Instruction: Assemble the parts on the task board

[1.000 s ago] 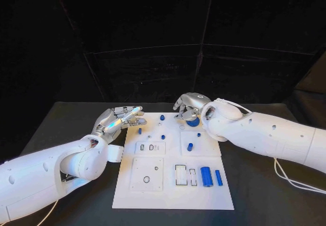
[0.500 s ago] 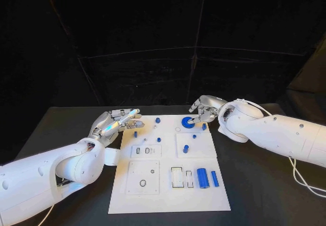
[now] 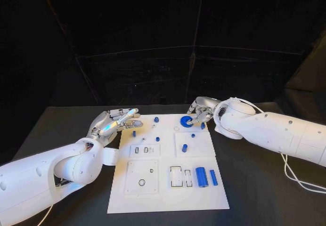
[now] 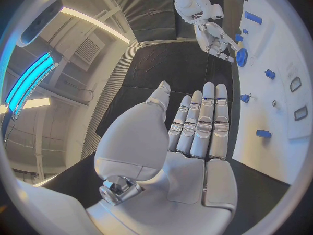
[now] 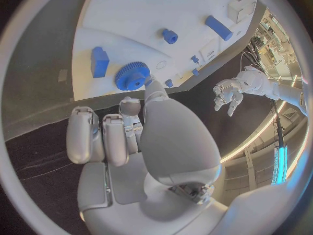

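Since a second ago our right hand [image 3: 198,112] has moved sideways at the blue gear [image 3: 185,121], thumb touching it. Gear lies at the task board's [image 3: 170,197] one o'clock corner. Our left hand [image 3: 115,120] hovers at ten o'clock, fingers straight, holding nothing.

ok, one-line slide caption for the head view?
Right hand touches the blue gear at the task board far edge; left hand hovers open.

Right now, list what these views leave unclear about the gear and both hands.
- Blue gear: head view, the right hand covers its right side; contact unclear.
- Right wrist view: thumb tip reaches the gear; grip unclear.
- Left hand: head view, palm side hidden by its own fingers.
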Robot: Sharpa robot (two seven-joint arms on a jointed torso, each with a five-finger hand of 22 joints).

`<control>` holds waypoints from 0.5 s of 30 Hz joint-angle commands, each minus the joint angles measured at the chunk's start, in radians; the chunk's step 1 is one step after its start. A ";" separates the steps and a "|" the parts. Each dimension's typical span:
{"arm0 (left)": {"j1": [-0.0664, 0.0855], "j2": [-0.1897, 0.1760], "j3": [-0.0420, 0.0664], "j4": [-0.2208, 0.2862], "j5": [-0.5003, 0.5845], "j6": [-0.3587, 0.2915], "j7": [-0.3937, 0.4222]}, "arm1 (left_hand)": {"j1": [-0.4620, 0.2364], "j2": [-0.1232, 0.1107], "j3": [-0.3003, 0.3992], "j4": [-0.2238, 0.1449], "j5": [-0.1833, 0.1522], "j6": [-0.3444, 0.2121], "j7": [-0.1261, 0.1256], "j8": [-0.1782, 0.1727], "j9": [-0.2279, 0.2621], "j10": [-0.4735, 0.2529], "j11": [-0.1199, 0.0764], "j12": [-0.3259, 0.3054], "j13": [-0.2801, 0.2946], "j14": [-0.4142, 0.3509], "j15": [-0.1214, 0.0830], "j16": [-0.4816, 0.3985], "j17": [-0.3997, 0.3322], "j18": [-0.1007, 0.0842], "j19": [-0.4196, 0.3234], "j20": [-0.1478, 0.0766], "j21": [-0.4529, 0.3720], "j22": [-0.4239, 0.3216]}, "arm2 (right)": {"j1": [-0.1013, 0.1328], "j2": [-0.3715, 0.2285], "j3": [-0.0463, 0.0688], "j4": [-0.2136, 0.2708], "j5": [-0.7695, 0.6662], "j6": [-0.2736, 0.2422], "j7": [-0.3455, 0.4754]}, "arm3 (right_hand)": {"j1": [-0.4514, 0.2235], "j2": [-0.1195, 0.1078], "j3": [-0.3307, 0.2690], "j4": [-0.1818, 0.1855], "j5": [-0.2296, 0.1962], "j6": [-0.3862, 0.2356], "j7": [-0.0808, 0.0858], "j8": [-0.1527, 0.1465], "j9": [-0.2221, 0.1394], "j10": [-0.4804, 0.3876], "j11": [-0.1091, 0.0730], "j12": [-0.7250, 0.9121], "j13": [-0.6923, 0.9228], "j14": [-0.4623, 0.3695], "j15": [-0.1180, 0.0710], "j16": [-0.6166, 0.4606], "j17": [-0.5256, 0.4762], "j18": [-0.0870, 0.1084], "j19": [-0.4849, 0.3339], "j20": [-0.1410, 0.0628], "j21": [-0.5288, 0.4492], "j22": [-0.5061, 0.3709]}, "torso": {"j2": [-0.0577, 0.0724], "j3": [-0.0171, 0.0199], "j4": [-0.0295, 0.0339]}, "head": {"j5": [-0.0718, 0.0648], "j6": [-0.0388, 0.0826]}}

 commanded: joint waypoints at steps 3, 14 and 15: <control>0.001 0.002 0.001 0.000 -0.005 0.017 0.005 | -0.002 0.006 -0.003 -0.006 0.000 -0.001 0.006 -0.006 -0.001 -0.002 0.006 -0.003 -0.001 -0.002 0.002 -0.007 0.001 0.014 -0.002 0.008 -0.004 -0.001 | 0.002 0.012 0.001 -0.011 -0.026 0.044 -0.008 | 0.014 0.004 -0.001 -0.010 0.004 -0.004 0.002 0.008 0.000 0.019 -0.001 0.038 0.043 0.056 0.007 0.009 0.013 -0.020 0.008 0.000 0.007 0.006 | 0.000 -0.0007 0.0004 | 0.001 -0.003; 0.001 0.004 0.001 -0.003 -0.005 0.016 0.004 | 0.000 0.008 -0.002 -0.007 0.000 -0.001 0.006 -0.007 -0.001 -0.001 0.006 -0.004 -0.001 -0.001 0.002 -0.008 0.001 0.014 -0.002 0.008 -0.005 -0.002 | 0.001 0.027 0.001 -0.027 -0.055 0.069 -0.014 | 0.026 0.019 -0.009 -0.020 0.001 0.003 0.002 0.016 0.001 0.061 -0.001 0.133 0.149 0.060 0.007 0.023 0.042 -0.022 0.016 0.001 0.013 0.019 | 0.000 -0.0004 0.0002 | 0.002 -0.005; 0.001 0.004 0.001 -0.003 -0.005 0.016 0.004 | 0.000 0.008 -0.002 -0.007 0.000 -0.001 0.006 -0.007 -0.001 -0.001 0.006 -0.004 -0.001 -0.001 0.002 -0.008 0.001 0.014 -0.002 0.008 -0.005 -0.002 | 0.001 0.029 0.001 -0.028 -0.056 0.070 -0.014 | 0.028 0.022 -0.009 -0.021 0.002 0.004 0.002 0.017 0.001 0.065 -0.001 0.140 0.157 0.060 0.007 0.023 0.044 -0.023 0.017 0.001 0.014 0.021 | 0.000 -0.0003 0.0005 | 0.002 -0.005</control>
